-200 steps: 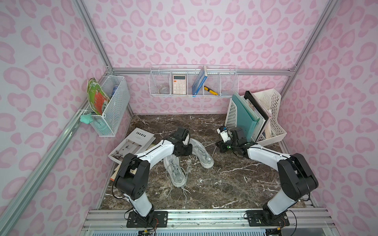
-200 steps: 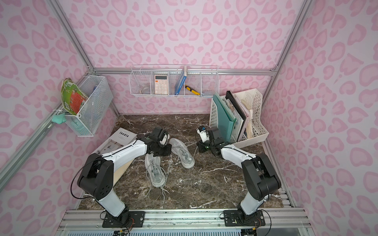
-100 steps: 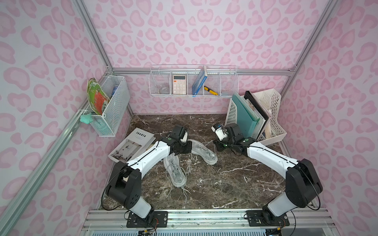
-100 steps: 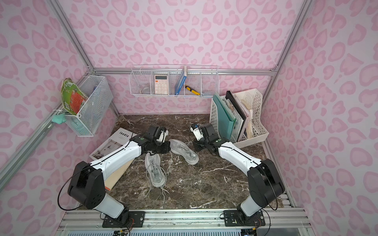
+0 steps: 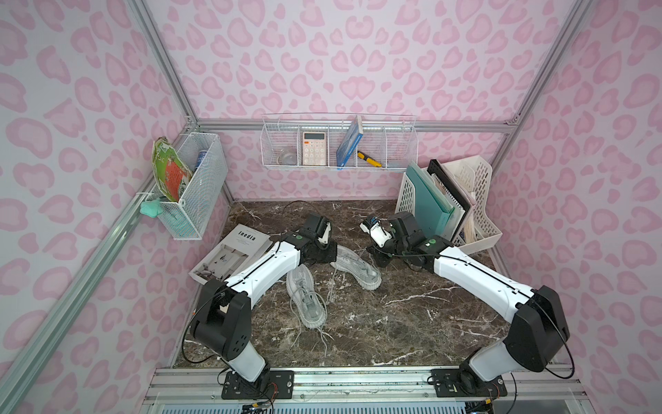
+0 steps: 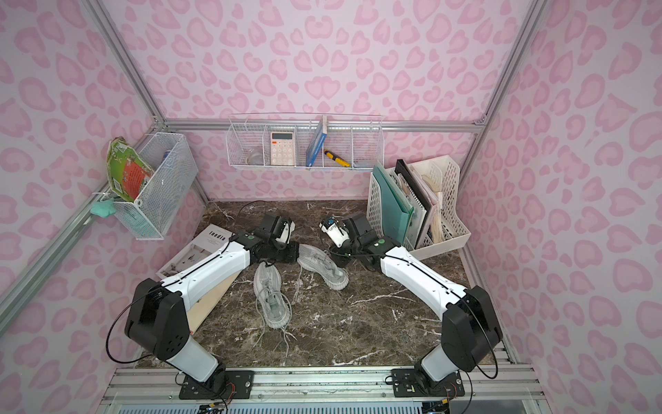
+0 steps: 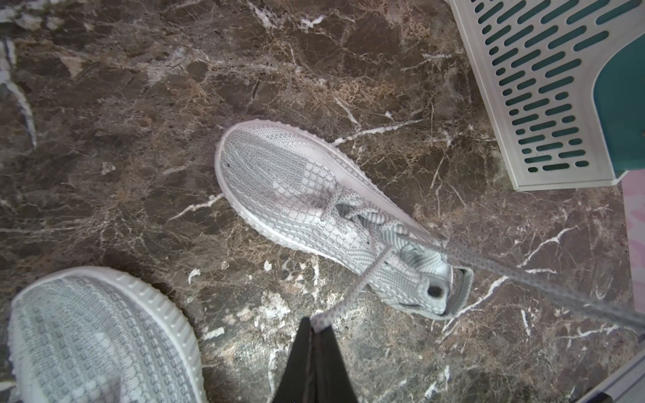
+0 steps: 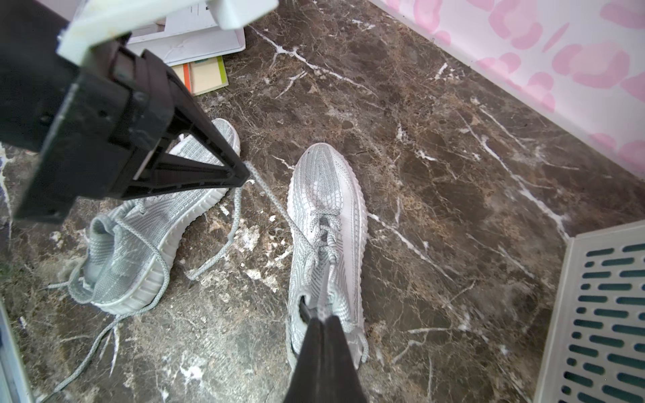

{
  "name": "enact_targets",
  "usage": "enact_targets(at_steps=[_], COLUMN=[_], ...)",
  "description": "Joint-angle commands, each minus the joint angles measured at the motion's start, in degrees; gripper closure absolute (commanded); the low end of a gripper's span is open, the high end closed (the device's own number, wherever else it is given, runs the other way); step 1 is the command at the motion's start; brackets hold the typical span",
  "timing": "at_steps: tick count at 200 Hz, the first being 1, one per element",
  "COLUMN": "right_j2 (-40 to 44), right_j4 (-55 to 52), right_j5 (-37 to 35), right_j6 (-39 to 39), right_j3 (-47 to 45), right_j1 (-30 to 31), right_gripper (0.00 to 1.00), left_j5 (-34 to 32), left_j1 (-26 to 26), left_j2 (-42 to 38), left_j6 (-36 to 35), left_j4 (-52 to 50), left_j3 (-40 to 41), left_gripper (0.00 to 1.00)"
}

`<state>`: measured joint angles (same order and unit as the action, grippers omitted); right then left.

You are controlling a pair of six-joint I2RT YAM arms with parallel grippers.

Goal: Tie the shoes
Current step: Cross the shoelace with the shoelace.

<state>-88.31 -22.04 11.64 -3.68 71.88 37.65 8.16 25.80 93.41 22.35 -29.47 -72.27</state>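
Two light grey knit shoes lie on the marble table. The far shoe point(image 5: 356, 267) point(image 6: 322, 267) lies between my grippers, and the near shoe point(image 5: 306, 299) point(image 6: 272, 297) has its heel to the front edge with loose laces trailing. My left gripper point(image 7: 316, 326) point(image 5: 327, 252) is shut on one lace of the far shoe point(image 7: 296, 188). My right gripper point(image 8: 323, 319) point(image 5: 379, 256) is shut on that shoe's other lace, just above its collar point(image 8: 326, 226). That second lace point(image 7: 523, 275) runs taut across the left wrist view. The left gripper's fingertips point(image 8: 241, 174) show in the right wrist view with the lace in them.
A white file rack point(image 5: 465, 208) with teal folders stands at the back right, close to my right wrist. A white booklet point(image 5: 233, 254) lies at the left under my left arm. Wire baskets hang on the left wall point(image 5: 193, 186) and the back wall point(image 5: 338, 143).
Both arms have stretched out higher and flatter over the table, still holding the laces. The far shoe has shifted slightly to the right.
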Motion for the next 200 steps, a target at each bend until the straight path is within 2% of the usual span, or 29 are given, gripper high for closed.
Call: enact_targets(at_steps=[1,27,54,70,127,144,176,200], right_j2=[0.38,0.71,1.04,0.77,-7.67,-12.15,-19.79,-20.77], right_j4=[-1.64,-3.80,-3.46,-2.65,-0.48,-1.25,-1.38,-1.44], right_j5=[-1.93,-4.01,0.64,0.31,-23.73,-27.41,-26.67,-25.51], right_j6=[-0.54,-0.01,0.54,0.21,-2.34,-1.90,-0.40,1.21], right_j3=[1.71,2.79,2.42,2.01,5.60,9.55,12.52,12.19], right_j1=[-0.03,-0.05,0.01,0.01,0.17,-0.10,-1.91,-2.94], right_gripper=[1.00,1.00,1.00,1.00,1.00,0.99,0.91,0.73], left_j5=[-1.66,-1.25,-0.54,-0.18,1.42,1.33,1.65,2.47], left_j1=[-0.56,-1.72,-2.16,-2.25,-2.25,-2.25,-2.24,-2.25], left_j2=[0.01,-0.08,1.01,1.56,3.13,3.51,4.63,4.80], left_j6=[0.24,0.28,-0.10,-0.17,0.50,0.68,0.85,1.02], left_j4=[-0.29,-0.23,-0.69,-0.67,0.43,0.96,1.66,2.31], left_j3=[-0.45,-0.46,-1.46,-1.71,1.17,2.30,3.86,4.33], left_gripper=[1.00,1.00,1.00,1.00,1.00,1.00,1.00,1.00])
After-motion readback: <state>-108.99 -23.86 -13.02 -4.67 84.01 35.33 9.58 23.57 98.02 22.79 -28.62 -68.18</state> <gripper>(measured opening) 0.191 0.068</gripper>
